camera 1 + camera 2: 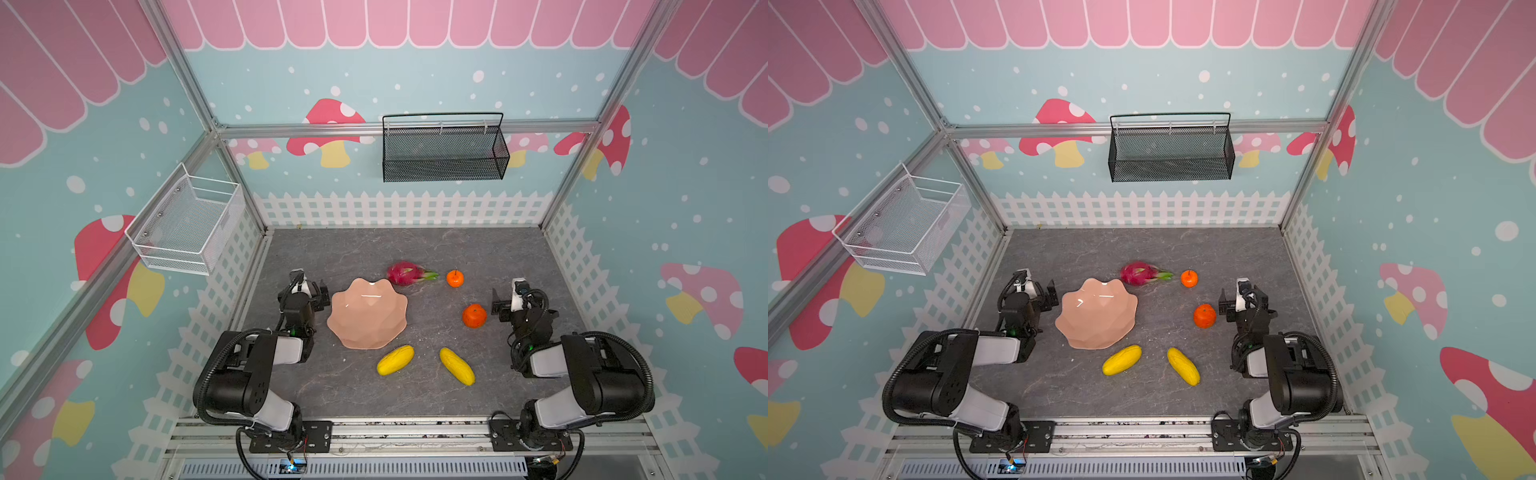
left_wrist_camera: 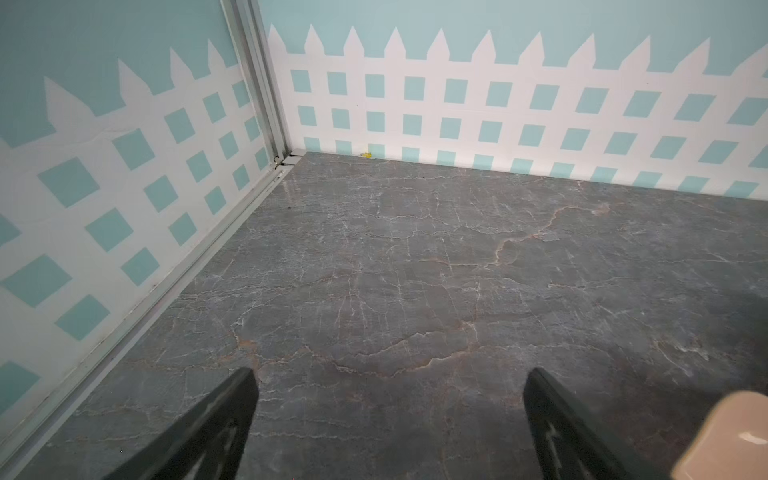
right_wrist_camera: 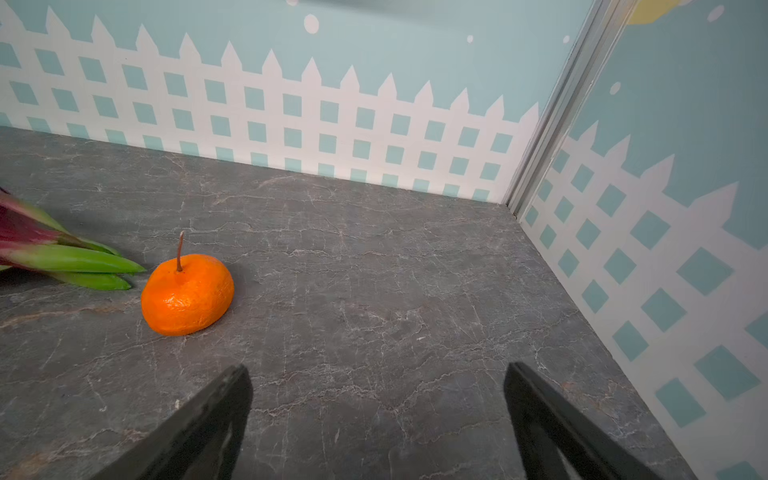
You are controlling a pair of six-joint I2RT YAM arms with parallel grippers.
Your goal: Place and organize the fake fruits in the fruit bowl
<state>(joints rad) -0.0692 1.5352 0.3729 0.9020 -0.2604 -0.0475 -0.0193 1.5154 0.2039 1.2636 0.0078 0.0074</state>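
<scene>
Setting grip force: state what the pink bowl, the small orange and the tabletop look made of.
Fruit bowl: glossy, likely glazed ceramic or hard plastic; sharp white glint inside.
Small orange: probably painted plastic; shiny, wrinkled skin, stiff stem.
Tabletop: grey marble look, pale veins, faint sheen; stone or laminate, cannot tell.

A black mesh basket [image 1: 444, 153] hangs on the back wall [image 1: 415, 83], a white wire basket [image 1: 187, 224] on the left side wall [image 1: 62, 187], both above a grey marbled table [image 1: 353, 249].
</scene>
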